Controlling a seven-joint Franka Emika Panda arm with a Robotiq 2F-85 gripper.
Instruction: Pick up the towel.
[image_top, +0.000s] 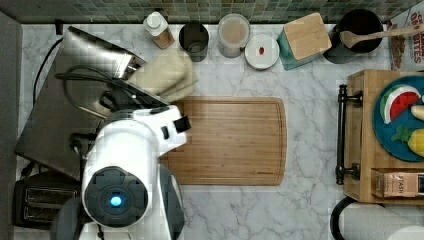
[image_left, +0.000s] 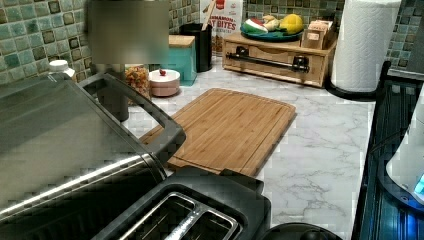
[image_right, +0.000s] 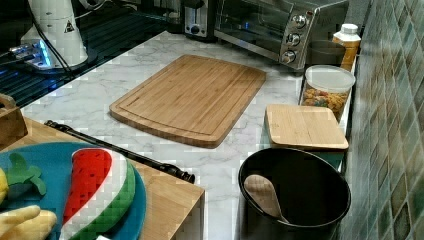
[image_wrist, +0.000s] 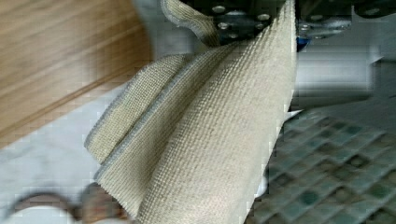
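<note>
Item: towel (image_wrist: 205, 140), beige, folded. You have it pinched in the claw (image_wrist: 252, 21), hanging in layers clear of the marble bench (image_wrist: 42, 154), beside the cutting board (image_top: 230, 140) corner.

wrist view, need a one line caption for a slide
Beige towel hanging in folds from the gripper above the marble counter, beside the cutting board.
</note>
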